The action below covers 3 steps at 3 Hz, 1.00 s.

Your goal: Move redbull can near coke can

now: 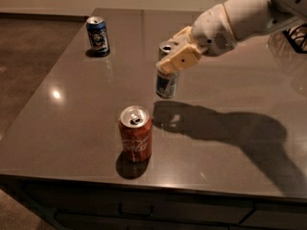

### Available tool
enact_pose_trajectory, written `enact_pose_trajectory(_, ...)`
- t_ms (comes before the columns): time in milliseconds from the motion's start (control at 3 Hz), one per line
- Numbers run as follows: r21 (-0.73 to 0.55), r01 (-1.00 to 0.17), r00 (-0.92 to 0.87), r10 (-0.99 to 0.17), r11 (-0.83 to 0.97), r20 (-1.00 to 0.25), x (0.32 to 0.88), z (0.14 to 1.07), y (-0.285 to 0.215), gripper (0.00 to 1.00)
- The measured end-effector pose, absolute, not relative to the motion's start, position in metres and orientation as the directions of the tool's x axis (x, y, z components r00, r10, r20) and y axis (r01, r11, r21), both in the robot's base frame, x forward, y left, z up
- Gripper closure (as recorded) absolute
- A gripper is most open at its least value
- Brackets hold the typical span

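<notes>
Gripper (171,65) sits over the mid desk (72,128), reaching in from the upper right of cam view. Its tan fingers (182,56) are clamped on the upper part of the redbull can (167,83), one pad across the front face and the other mostly hidden behind. So I've got the can in a side grasp.

Redbull can is in the fingers, not parked. Its base looks clear of the desk, w/ its shadow (172,116) falling separately below and toward the cam; I judge it's lifted a bit. Long axis is upright, maybe a hair tilted, top rim visible just behind the fingers.

Key relation: the coke can (135,134) stands upright nearer the front edge, below-left of the held can in view, near but apart, w/ bare desk between them. My next move, as I see it, is to carry toward the cam and a hair right, then set down beside the coke w/o bumping it. Only one arm, so no choice there.

Looks: slim silver body, blue markings low on the side, narrower than the coke. A dark blue can (98,35) stands far back left, well apart and not involved.
</notes>
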<state>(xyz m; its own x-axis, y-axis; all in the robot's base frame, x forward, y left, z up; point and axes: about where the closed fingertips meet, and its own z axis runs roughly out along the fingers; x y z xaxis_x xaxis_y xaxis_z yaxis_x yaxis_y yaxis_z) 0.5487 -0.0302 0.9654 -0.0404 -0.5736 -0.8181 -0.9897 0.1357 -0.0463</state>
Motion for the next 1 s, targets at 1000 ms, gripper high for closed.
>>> enact_pose_trajectory(1000, -0.035, -0.996, 0.077, -0.606, -0.081, -0.791, 0.449, 0.943, -0.044, 1.00)
